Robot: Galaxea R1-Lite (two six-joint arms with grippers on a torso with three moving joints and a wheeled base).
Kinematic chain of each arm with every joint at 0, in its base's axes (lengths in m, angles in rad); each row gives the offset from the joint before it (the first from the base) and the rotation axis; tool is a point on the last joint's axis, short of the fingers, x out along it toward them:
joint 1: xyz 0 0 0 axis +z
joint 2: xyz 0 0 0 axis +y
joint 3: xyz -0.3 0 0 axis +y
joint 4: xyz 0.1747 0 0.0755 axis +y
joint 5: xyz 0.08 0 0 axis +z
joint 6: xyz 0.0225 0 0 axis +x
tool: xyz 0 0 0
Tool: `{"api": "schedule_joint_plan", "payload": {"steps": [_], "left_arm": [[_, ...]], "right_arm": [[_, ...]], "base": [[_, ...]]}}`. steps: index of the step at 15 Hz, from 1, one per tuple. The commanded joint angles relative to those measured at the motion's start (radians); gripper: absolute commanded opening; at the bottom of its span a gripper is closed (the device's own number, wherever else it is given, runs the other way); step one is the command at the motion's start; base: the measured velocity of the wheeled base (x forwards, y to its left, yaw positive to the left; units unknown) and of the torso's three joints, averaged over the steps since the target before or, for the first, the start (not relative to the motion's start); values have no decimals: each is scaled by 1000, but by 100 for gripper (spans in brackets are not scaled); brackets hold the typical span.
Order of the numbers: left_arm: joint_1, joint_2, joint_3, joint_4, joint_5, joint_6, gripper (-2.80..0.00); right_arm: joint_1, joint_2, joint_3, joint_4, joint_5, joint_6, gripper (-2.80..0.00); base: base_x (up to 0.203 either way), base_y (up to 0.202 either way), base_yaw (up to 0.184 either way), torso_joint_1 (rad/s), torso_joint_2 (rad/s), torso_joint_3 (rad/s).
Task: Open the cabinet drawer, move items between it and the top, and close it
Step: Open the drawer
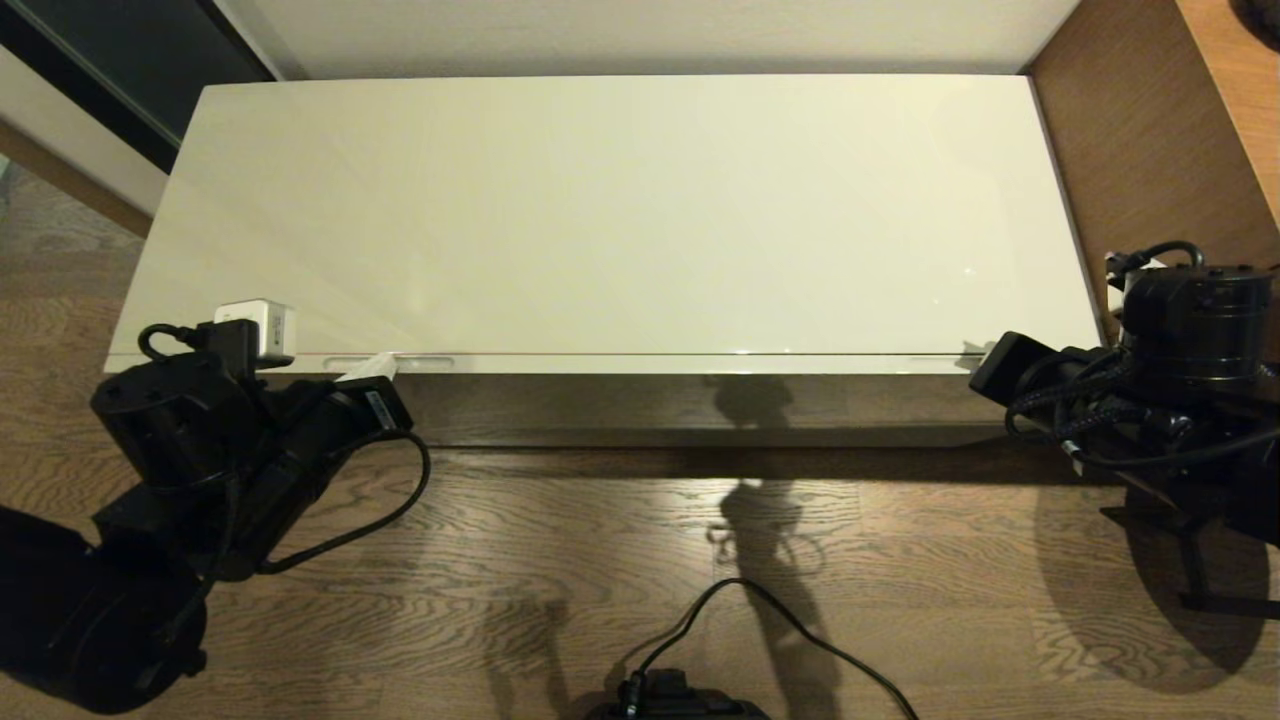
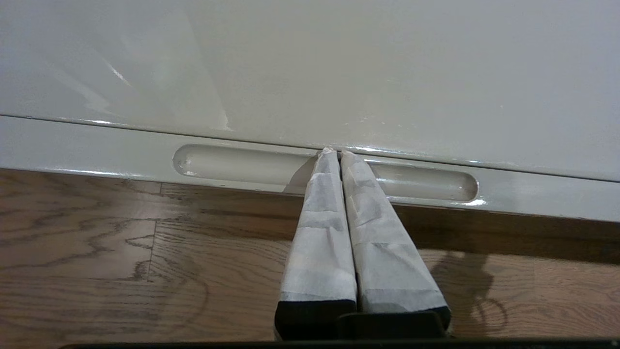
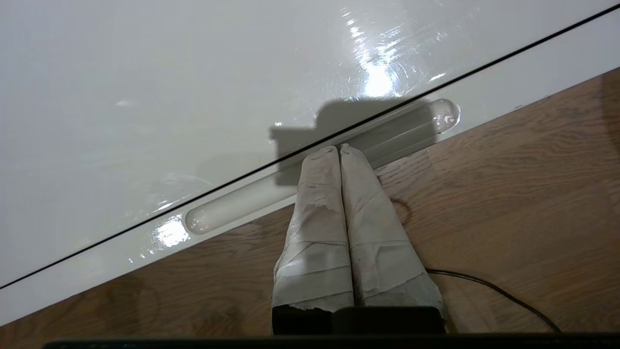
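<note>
Along the cabinet drawer [image 1: 640,364] front I count two recessed slot handles: one [image 2: 324,170] at its left end, one [image 3: 319,167] at its right. One cream top [image 1: 620,210] above it. My two grippers, one per handle.

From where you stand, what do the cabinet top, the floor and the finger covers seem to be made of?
Top: probably lacquered board, cream and glossy, since it mirrors light. Floor: wood or wood-look laminate, with visible grain. Left hand fingers: wrapped in pale, wrinkled tape, perhaps paper.
</note>
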Motion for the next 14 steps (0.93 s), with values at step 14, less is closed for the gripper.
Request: {"api": "schedule_joint_plan", "payload": {"steps": [14], "left_arm": [[-7,6,8,-6,1,0,-280]], "right_arm": [[-34,-65,82,43,7,-165,-280]], "base": [[0,0,0,0,0,0]]}}
